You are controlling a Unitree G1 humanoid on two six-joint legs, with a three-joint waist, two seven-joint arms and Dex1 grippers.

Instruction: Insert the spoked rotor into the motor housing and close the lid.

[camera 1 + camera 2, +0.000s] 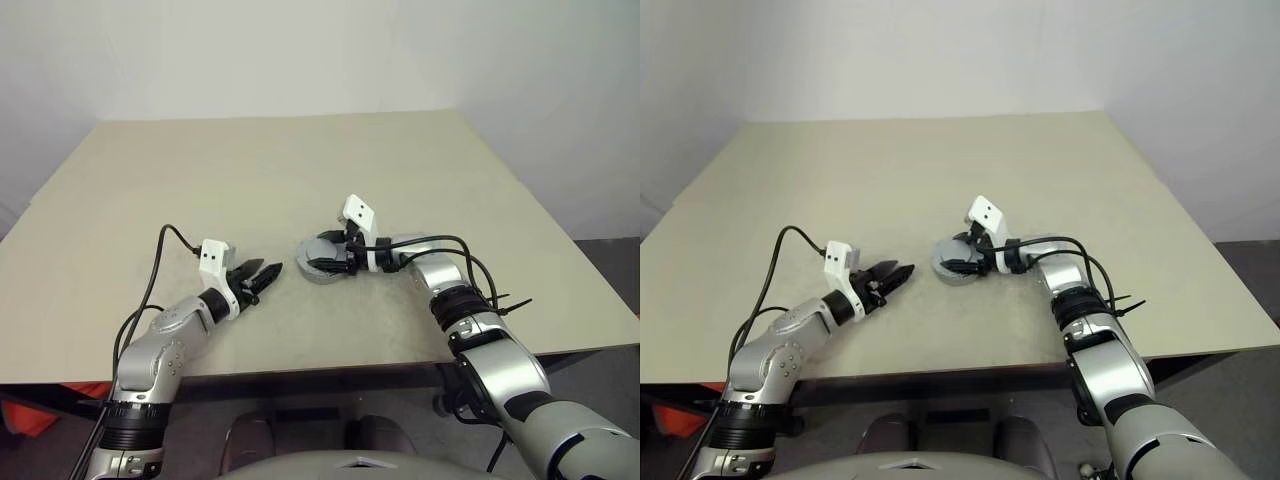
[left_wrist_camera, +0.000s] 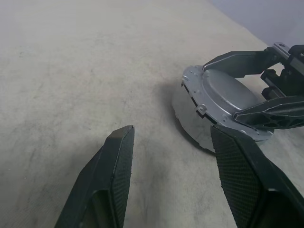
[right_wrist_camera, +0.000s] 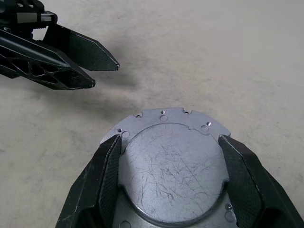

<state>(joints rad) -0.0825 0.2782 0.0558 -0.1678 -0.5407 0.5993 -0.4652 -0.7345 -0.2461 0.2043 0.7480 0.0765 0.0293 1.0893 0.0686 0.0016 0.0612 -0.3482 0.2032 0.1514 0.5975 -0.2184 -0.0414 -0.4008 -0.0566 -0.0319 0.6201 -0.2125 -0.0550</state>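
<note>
Right gripper [image 3: 168, 190] straddles lid [image 3: 173, 166]; left gripper [image 1: 262, 275] hovers beside

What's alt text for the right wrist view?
The right hand grips a flat grey notched lid by its edges, one black finger on each side, above a beige table. The left hand hovers open nearby, holding nothing.

head stereo: high, downward | wrist views: close, share lid [image 3: 173, 171]
</note>
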